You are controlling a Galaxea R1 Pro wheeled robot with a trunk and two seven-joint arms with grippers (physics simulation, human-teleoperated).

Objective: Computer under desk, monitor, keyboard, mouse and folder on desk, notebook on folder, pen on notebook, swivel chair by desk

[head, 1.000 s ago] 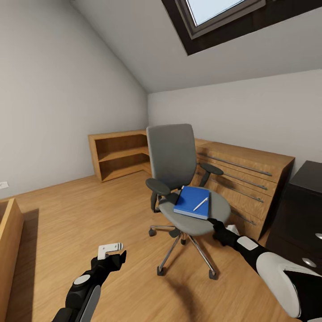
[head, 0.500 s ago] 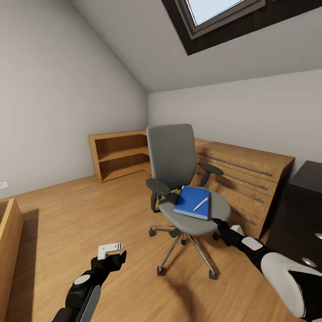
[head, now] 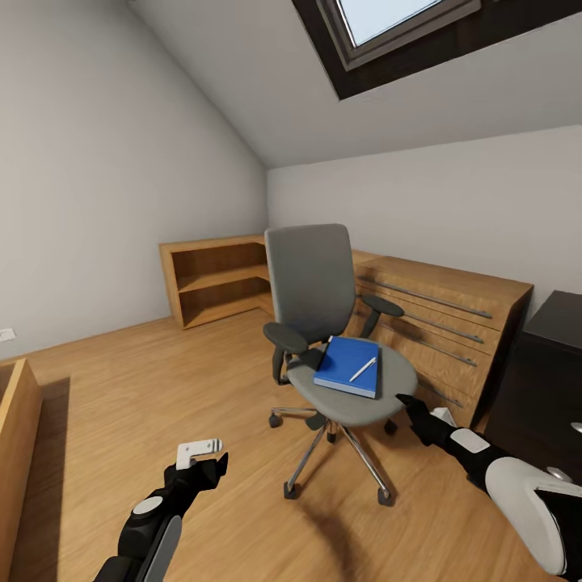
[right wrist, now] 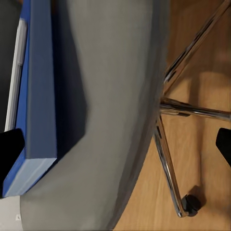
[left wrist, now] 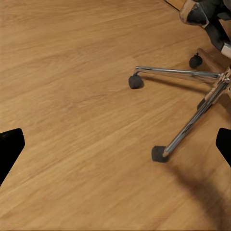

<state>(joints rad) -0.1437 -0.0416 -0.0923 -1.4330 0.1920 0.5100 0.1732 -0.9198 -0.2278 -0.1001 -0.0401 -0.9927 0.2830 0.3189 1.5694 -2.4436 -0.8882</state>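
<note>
The right gripper (head: 402,399) is hovering with jaws spread beside the swivel chair (head: 323,323), whose seat is supporting the folder (right wrist: 36,96). The left gripper (head: 212,462) is hanging with jaws apart above the floor (left wrist: 72,72).

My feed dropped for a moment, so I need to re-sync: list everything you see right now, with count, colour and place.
chair: one, grey with chrome base, mid-room on the wood floor
folder: one, blue, flat on the chair seat
pen: one, white, lying on the folder
open shelf: one, light wood, along the far wall
dresser: one, light wood, behind the chair
drawer unit: one, black, far right
skylight: one, dark-framed, in the sloped ceiling
left end effector: open, low over the floor
right end effector: open, beside the seat's front edge
</note>
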